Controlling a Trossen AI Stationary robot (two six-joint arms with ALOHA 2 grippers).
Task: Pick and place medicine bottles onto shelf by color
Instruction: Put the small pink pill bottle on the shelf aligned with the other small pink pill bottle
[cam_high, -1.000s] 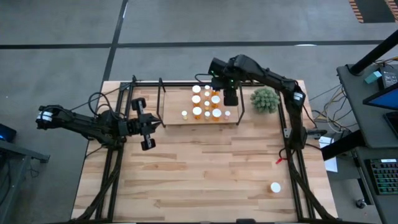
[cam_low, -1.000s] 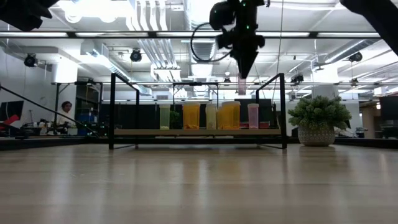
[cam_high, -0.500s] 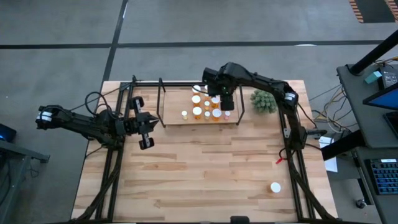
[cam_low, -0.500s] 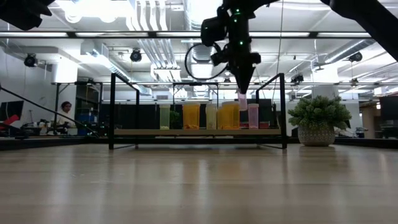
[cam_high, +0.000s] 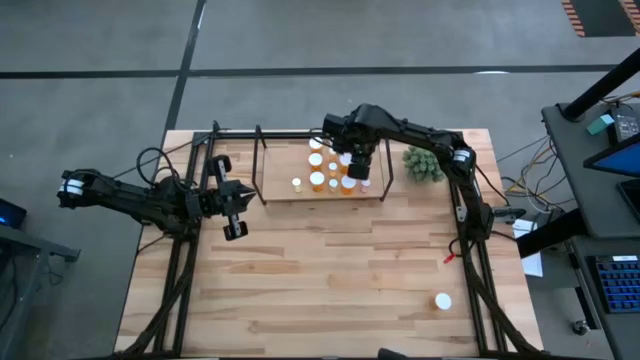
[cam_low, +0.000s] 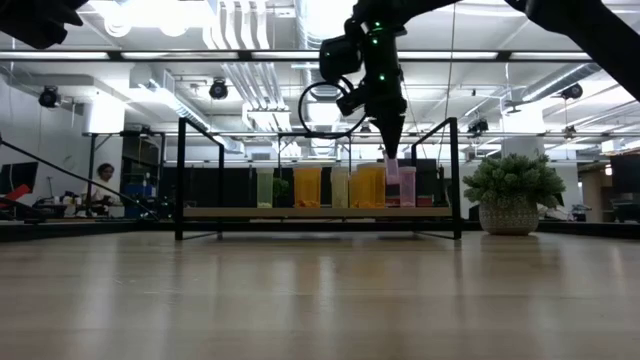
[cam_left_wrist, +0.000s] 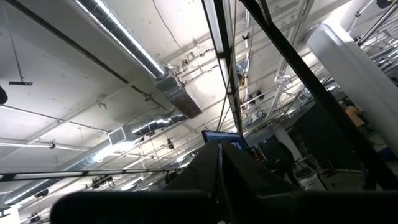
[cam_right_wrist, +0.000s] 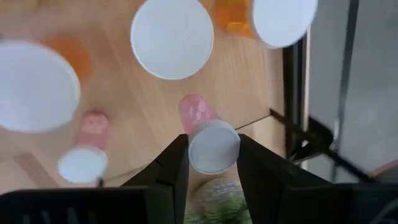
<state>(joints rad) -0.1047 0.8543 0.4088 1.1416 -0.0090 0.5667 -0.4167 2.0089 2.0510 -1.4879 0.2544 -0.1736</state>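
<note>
Right gripper (cam_right_wrist: 213, 163): dark, matte, angular fingers clamped on the round white cap of a small pink bottle (cam_right_wrist: 198, 115); poised over the shelf's right end, near the black upright
Pink bottle: translucent pink cylinder, smooth, ribbed-looking white cap; in the low view hanging from the fingertips with its base close above the board, just beside another pink bottle (cam_low: 407, 186) standing at the row's right end
Shelf (cam_high: 275, 190): narrow light-wood board with visible grain, framed by thin black metal uprights; set at the far side of the tabletop
Medicine bottles (cam_high: 331, 168): cylinders with flat round white caps, amber and orange bodies in two sizes, spread over the middle and right of the board
Left gripper (cam_high: 231, 197): shut, holding nothing, hovering over the table's left side, well apart from the shelf
Plant (cam_high: 424, 162): green spiky ball, just beside the shelf's right end; pale textured pot seen only from the low view
Loose bottle (cam_high: 442, 300): white cap alone near the table's right front corner
High view only: caps as white discs, body colours mostly hidden
Low view only: bodies side by side, pale green, orange, pale, orange, pink
Right wrist view only: cap pinched between both fingers, a further small pink bottle (cam_right_wrist: 84, 154) standing nearby
Left wrist view only: ceiling ducts and light strips
</note>
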